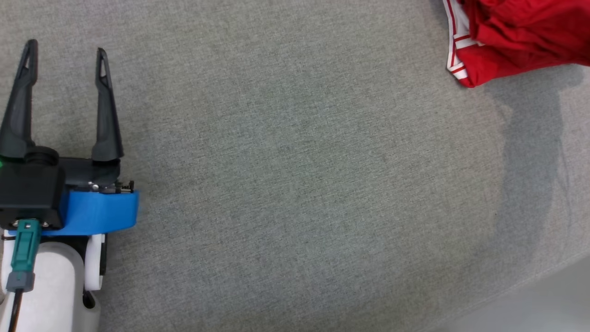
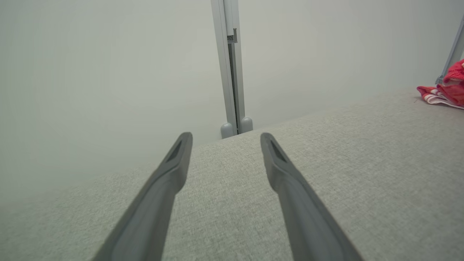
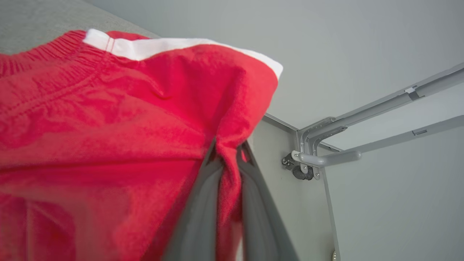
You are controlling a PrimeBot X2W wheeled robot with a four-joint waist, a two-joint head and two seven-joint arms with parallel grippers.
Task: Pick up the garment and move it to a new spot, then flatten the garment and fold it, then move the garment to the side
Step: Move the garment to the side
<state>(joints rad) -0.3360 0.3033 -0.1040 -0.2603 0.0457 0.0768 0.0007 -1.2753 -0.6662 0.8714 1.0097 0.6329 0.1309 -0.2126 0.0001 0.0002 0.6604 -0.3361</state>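
The garment [image 1: 511,37] is red with white stripes along its hem and lies bunched at the far right corner of the grey fabric surface [image 1: 295,184]. My right gripper [image 3: 228,150] is shut on a fold of the garment [image 3: 108,127], which hangs from its fingers and shows an elastic waistband and white trim. At the left of the head view my left gripper [image 1: 67,53] stands open above the bare surface, far from the cloth. In the left wrist view the left gripper [image 2: 224,139] frames nothing, and the garment [image 2: 444,92] sits at the far right.
A pale wall with a grey vertical post [image 2: 232,69] stands behind the surface. Grey metal frame bars and a hinge [image 3: 315,152] lie beyond the surface's edge. The surface's front right corner [image 1: 530,295] gives way to a lighter floor.
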